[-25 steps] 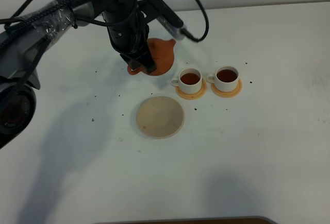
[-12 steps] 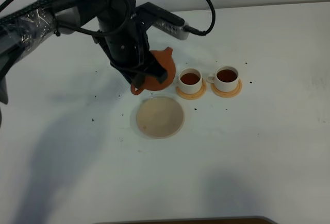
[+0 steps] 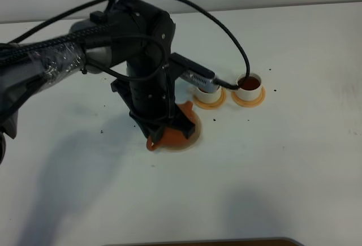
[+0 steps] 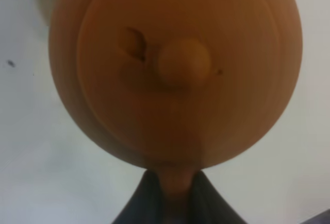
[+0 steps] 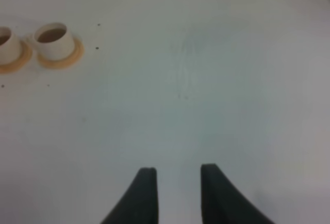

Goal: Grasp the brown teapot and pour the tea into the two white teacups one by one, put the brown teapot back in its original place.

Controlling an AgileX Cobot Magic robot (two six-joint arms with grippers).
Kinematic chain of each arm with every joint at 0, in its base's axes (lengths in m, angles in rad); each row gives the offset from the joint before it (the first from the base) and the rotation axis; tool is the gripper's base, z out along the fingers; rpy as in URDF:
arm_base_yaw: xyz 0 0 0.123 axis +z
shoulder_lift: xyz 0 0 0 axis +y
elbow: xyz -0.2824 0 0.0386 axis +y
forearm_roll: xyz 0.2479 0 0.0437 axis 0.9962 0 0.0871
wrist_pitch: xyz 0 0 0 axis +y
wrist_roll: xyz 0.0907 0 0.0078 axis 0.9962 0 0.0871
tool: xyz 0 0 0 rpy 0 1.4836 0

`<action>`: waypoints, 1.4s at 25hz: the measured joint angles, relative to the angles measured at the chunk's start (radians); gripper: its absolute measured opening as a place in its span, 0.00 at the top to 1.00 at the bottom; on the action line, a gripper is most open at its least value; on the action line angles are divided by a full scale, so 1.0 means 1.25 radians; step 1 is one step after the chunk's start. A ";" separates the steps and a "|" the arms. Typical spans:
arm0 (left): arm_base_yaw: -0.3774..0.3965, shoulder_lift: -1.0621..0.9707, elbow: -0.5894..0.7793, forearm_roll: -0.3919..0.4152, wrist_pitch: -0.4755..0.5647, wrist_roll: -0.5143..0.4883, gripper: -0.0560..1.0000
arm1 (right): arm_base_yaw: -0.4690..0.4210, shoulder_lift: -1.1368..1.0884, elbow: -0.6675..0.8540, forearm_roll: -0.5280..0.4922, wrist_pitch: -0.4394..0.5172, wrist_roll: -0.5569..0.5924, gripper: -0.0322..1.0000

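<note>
While the teapot [image 3: 176, 134] sits over the beige disc [image 3: 194, 136], apparently resting on it, the left end effector [image 4: 172, 193] is closed on its handle. Two cups [image 3: 249, 86] holding tea stand on orange coasters [image 3: 249, 99] beside it. The right end effector [image 5: 178, 183] hangs parted and empty above the tabletop [image 3: 283, 161].

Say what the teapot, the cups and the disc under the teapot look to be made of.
Teapot: matte reddish-brown, no glaze shine, likely unglazed clay.
Cups: smooth cream-white, probably glazed ceramic.
Disc: pale beige, dull; wood by colour, though only its edge shows.
</note>
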 joint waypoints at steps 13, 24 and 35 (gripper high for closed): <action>-0.002 -0.031 0.110 0.040 -0.188 -0.034 0.81 | 0.000 0.000 0.000 0.000 0.000 0.000 0.74; -0.002 -0.028 0.118 0.040 -0.206 -0.034 0.81 | 0.000 0.000 0.000 0.000 0.000 0.000 0.74; -0.002 -0.017 0.118 0.040 -0.203 -0.023 0.81 | 0.000 0.000 0.000 0.000 0.000 0.000 0.74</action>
